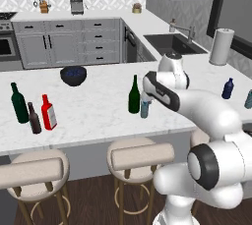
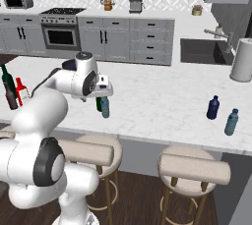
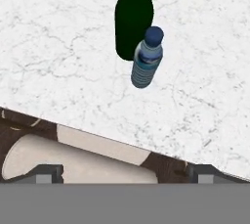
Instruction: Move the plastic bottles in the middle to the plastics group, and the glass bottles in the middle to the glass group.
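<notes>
On the desk (image 1: 98,106), the red bottle (image 1: 48,113) already stands beside the glass group at left. The green wine bottle (image 1: 134,96) and pale blue plastic bottle (image 3: 146,59) wait mid-desk. The hand (image 3: 122,173) hovers above, wide open, empty; next, I judge, descend onto the blue-capped bottle.

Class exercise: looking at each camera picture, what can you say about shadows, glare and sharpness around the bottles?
Hand view: the pale blue bottle and green wine bottle are crisp, without glare, casting almost no shadow on the marble counter. Left base view: even, flat light, the bottles slightly soft and blocky. Right base view: the same flat light; the navy bottle shows no highlight.
</notes>
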{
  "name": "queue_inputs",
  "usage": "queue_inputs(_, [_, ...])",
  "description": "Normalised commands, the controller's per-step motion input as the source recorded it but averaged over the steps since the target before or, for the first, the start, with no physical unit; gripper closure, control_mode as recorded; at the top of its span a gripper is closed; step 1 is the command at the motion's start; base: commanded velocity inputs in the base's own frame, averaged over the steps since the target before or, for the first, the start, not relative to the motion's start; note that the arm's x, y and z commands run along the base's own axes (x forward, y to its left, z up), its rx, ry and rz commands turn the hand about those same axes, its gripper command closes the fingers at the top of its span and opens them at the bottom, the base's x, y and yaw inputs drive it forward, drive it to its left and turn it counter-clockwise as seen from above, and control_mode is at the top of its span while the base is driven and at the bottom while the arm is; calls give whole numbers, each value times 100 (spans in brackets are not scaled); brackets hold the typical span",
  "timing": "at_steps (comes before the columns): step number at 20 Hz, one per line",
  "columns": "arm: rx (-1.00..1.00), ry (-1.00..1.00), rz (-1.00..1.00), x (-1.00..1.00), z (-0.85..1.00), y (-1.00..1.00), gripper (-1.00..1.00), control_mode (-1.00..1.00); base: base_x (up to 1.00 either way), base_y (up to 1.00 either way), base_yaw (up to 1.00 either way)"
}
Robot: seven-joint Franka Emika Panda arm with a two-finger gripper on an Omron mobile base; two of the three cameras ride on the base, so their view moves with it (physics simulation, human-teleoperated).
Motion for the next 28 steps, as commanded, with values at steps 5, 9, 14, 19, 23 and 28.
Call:
queue_inputs(5, [0,0,1,38,-5,-23,-100,-100,0,0,0])
queue_inputs(9, [0,0,7,47,-15,-2,-100,-100,0,0,0])
queue_inputs(14, [0,0,9,25,-19,0,-100,-100,0,0,0])
queue_inputs(19, [0,0,3,15,-4,1,-100,-100,0,0,0])
queue_inputs(23, [0,0,0,22,-1,12,-100,-100,0,0,0])
queue_inputs(28, [0,0,0,28,-13,17,-100,-100,0,0,0])
